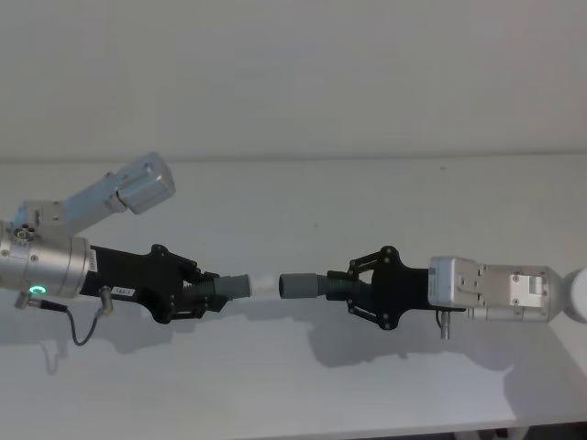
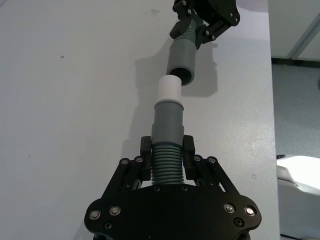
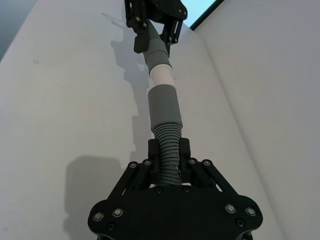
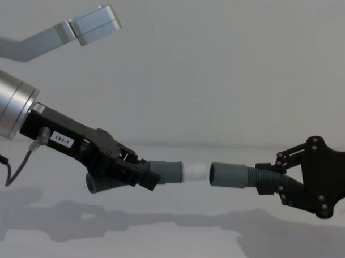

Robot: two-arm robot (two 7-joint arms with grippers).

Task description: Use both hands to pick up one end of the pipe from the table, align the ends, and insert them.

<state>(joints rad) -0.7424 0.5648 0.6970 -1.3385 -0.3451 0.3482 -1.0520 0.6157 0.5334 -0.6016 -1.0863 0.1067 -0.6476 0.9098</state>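
Observation:
Both pieces of the pipe hang above the table, end to end. My left gripper is shut on the ribbed part of the grey piece with the white plug tip. From the right, my right gripper is shut on the ribs of the other piece. Its open grey cuff faces the white tip. The two ends stand almost in line with a sliver of gap between them. In the left wrist view the white tip sits just short of the cuff's mouth.
The left arm's silver cylinder with a green ring light and a loose black cable lie at the left. A silver arm link sticks up behind. The table's front edge is well in front of both grippers.

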